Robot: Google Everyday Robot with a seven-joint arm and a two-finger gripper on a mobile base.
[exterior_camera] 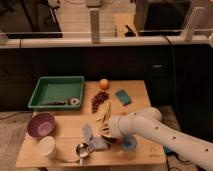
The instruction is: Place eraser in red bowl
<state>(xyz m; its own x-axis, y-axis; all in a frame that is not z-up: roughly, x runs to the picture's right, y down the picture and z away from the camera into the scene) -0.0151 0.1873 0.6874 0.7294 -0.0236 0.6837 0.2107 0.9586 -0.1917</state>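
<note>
My gripper (103, 131) hangs low over the front middle of the wooden table (140, 90), at the end of the white arm that reaches in from the right. The red bowl is mostly hidden under the wrist; only a dark red-brown edge (116, 141) shows there. A pale blue, flat thing (90, 134) lies just left of the gripper and may be the eraser; I cannot tell whether the gripper touches it. A small blue cup (129, 145) stands under the arm to the right.
A green tray (50, 86) holding a utensil sits at the back left. An orange (103, 83), grapes (98, 100), a teal sponge (123, 96) and a banana (103, 115) lie mid-table. A purple bowl (41, 124), a white cup (46, 147) and a metal scoop (81, 150) stand at the front left.
</note>
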